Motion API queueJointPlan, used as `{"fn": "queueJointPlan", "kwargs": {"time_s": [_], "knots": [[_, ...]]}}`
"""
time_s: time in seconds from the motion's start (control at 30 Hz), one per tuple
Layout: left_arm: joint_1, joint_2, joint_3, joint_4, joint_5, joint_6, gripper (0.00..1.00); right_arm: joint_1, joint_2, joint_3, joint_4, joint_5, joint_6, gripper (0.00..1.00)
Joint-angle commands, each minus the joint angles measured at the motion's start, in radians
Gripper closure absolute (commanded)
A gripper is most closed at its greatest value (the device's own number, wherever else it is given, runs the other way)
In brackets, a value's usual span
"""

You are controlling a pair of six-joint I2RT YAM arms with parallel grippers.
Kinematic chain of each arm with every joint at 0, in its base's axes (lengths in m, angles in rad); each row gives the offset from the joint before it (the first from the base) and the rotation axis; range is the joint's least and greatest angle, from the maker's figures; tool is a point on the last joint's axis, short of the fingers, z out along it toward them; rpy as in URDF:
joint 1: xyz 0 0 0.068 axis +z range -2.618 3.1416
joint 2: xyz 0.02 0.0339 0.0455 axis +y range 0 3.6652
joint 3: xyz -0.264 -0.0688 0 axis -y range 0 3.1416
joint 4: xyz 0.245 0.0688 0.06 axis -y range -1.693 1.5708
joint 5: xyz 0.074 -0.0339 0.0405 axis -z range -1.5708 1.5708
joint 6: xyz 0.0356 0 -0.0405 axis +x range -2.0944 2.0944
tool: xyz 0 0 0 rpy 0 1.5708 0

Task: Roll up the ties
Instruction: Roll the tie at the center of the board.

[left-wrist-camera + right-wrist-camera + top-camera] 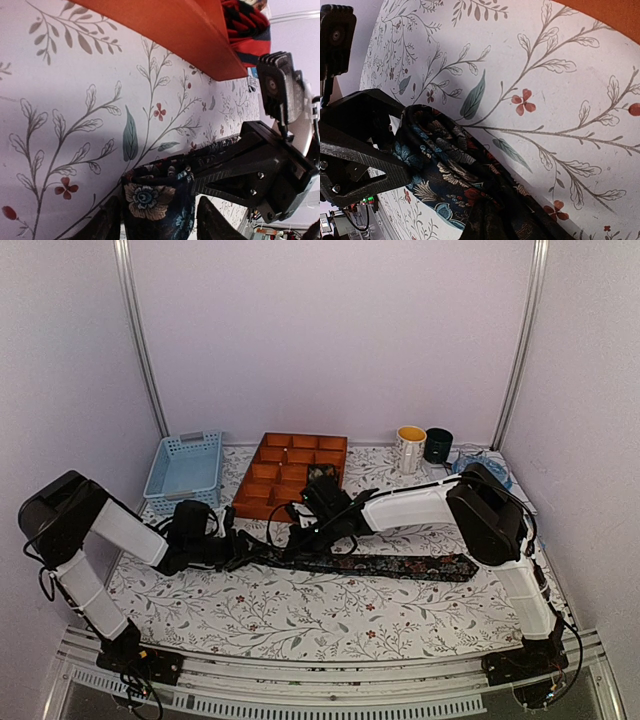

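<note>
while left tool (159, 222) clamps folded tie (400, 566) end, right tool (296, 539) sits just beside, grip unclear.

Orange tray wall (165, 25) close beyond the tie (155, 200); bare tablecloth (300, 615) nearer.

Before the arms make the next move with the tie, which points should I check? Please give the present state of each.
1. End of the tie between the left fingers: ok, fabric fills the gap.
2. Hold of the right gripper on the tie: cannot tell.
3. Rest of the tie lying flat on the table: ok.
4. Free compartments in the orange tray: ok.
5. Room between the two grippers: not ok, they are very close.
</note>
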Motion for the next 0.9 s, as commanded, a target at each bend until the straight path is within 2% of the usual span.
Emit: {"fn": "queueJointPlan", "kwargs": {"time_s": [0.0,0.4,0.53,0.67,0.87], "knots": [[0.017,0.017,0.003,0.039,0.035,-0.021,0.53,-0.003,0.084,-0.031,-0.023,0.030,0.001,1.00],[0.019,0.013,0.021,0.003,-0.001,-0.012,0.85,-0.001,0.044,-0.043,-0.017,0.019,0.003,1.00],[0.017,0.006,0.027,-0.021,-0.023,-0.001,1.00,0.001,-0.013,-0.039,-0.021,-0.001,0.001,1.00],[0.013,-0.017,0.028,-0.074,-0.063,0.020,1.00,0.006,-0.118,-0.039,0.018,-0.095,0.025,0.93],[-0.001,-0.065,0.043,-0.173,-0.131,0.057,1.00,0.007,-0.334,-0.057,0.060,-0.137,0.045,0.79]]}}
